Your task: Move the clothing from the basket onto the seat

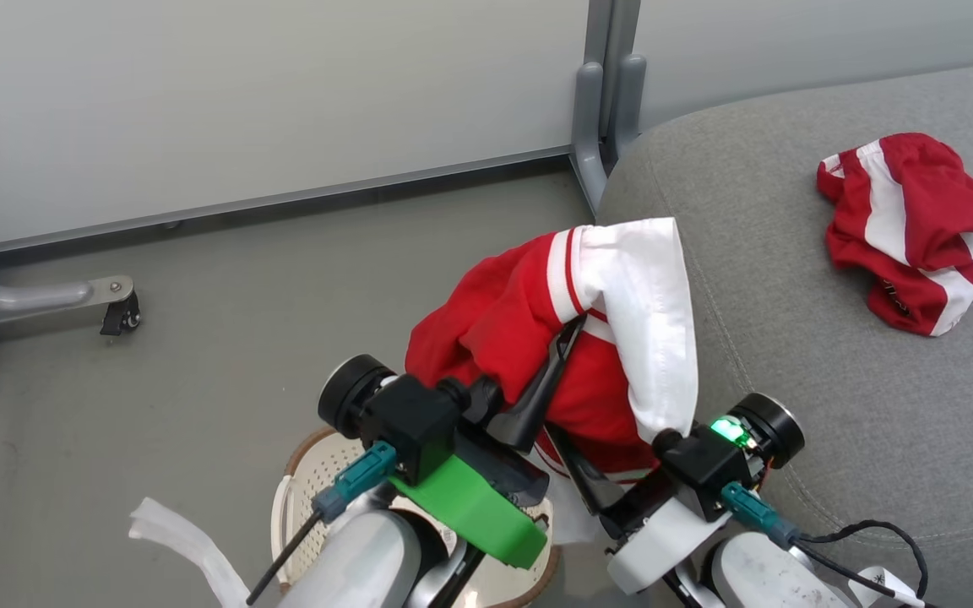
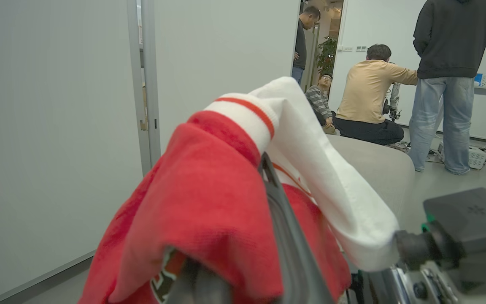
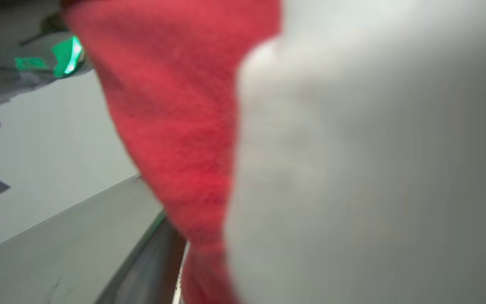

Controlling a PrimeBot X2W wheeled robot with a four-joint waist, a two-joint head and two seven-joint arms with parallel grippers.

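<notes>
Left gripper (image 1: 567,338) looks clamped on the red-and-white jersey (image 1: 503,312), lifted above the basket (image 1: 309,481); right gripper (image 1: 575,460) is buried in the fabric, can't tell its grip. Farther back, another red garment (image 1: 917,228) lies crumpled on the seat (image 1: 790,338).

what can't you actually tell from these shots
Right gripper: tips buried under the held garment; in the right wrist view the cloth is a blur against the lens.
Basket contents: the arms cover it, and the bottom edge cuts it off.
</notes>
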